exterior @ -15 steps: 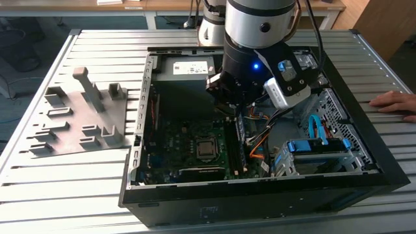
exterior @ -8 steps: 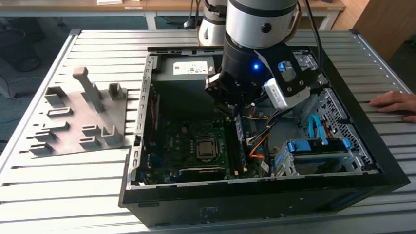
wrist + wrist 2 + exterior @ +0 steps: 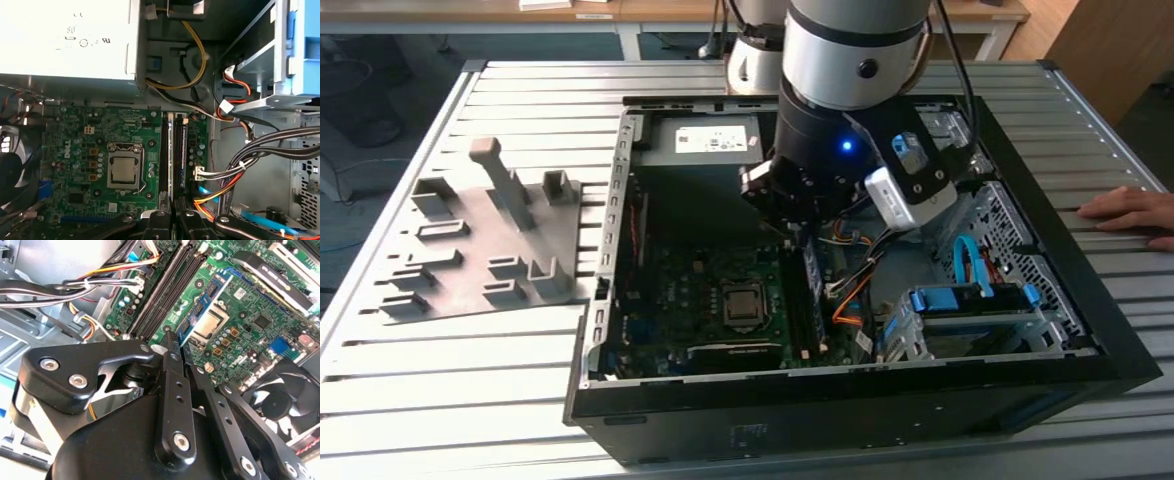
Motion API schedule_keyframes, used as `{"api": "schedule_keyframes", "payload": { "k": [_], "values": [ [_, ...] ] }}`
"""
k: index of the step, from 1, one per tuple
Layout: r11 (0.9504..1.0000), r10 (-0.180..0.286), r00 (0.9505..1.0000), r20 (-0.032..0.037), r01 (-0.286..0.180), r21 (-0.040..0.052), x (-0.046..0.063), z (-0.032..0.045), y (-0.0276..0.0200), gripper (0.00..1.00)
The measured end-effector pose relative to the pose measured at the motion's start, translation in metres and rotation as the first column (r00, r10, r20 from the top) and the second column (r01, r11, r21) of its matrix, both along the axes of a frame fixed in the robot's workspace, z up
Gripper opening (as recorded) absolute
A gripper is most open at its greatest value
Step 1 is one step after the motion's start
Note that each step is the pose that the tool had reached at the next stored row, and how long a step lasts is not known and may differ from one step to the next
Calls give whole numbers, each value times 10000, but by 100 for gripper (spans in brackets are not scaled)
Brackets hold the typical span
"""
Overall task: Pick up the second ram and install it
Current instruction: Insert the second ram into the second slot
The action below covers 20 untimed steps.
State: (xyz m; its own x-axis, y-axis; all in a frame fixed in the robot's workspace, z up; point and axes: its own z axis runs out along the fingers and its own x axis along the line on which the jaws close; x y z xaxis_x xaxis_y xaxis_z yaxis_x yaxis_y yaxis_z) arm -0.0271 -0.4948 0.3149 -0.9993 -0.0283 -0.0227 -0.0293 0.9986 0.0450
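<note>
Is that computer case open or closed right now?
Open. The computer case has no cover on top; the green motherboard and cables lie exposed.

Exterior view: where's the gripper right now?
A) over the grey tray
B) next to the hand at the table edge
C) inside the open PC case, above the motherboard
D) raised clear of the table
C: the gripper is down inside the open PC case, over the motherboard, well apart from the grey tray on the exterior view's left.
</note>
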Motion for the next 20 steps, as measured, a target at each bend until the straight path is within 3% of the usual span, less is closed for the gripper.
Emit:
{"api": "schedule_keyframes", "payload": {
  "k": [20],
  "values": [
    [10000, -37, 10000, 0, 37, -7, 19, -363, 0, 14]
  ]
}}
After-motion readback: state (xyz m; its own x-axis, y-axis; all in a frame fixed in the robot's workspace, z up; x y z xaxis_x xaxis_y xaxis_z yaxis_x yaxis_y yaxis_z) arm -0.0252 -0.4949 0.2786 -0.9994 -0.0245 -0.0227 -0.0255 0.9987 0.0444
